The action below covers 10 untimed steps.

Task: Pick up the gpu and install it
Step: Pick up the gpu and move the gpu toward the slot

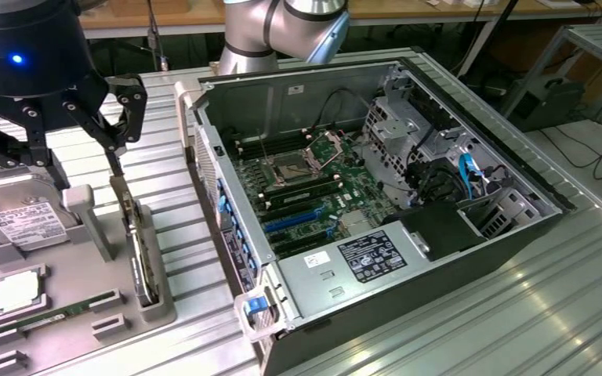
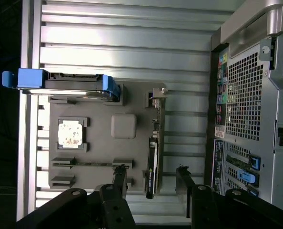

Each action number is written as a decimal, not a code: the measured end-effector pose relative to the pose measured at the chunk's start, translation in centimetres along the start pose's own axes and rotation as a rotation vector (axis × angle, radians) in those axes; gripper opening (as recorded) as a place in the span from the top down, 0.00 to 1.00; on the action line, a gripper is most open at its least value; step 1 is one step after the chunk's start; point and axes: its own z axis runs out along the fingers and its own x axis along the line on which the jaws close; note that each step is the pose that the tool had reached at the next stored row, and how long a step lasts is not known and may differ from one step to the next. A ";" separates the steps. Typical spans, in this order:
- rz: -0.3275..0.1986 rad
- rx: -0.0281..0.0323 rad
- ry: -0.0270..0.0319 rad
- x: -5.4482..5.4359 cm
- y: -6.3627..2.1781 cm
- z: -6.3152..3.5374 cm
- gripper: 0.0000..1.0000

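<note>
I am hovering my claw (image 1: 79, 168) over the grey fixture tray (image 1: 71, 278) at the exterior view's left, with its black fingers (image 1: 113, 160) spreading wide and gripping nothing. Beneath me, furthest to that left, the hard drive (image 1: 24, 223) with the white label is sitting propped in its cradle, and the processor chip (image 1: 16, 291) is lying flat nearer the camera, with the green memory stick (image 1: 56, 316) standing in a low slot beside it. A pale upright block (image 1: 92, 223) is rising from the middle of the tray. Just right of it the gpu (image 1: 139, 254) is standing on its long edge in a holder at the tray's right edge; one fingertip is hanging close above its far end, perhaps clear of it, though I cannot be sure. In the wrist view the dark card (image 2: 152, 162) is lying between my two parted fingers (image 2: 120, 179). Further right the open computer case (image 1: 270, 102) is lying on its side on the ribbed aluminium table (image 1: 510, 313), its motherboard (image 1: 312, 188) facing up and blue expansion slots (image 1: 295, 223) showing bare.
</note>
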 end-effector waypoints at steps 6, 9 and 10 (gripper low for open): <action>-0.024 -0.0005 0.0010 0.0 -0.04 0.11 0.46; -0.023 0.0003 0.0010 0.0 -0.13 0.29 0.46; -0.023 0.0005 0.0011 0.0 -0.13 0.36 0.46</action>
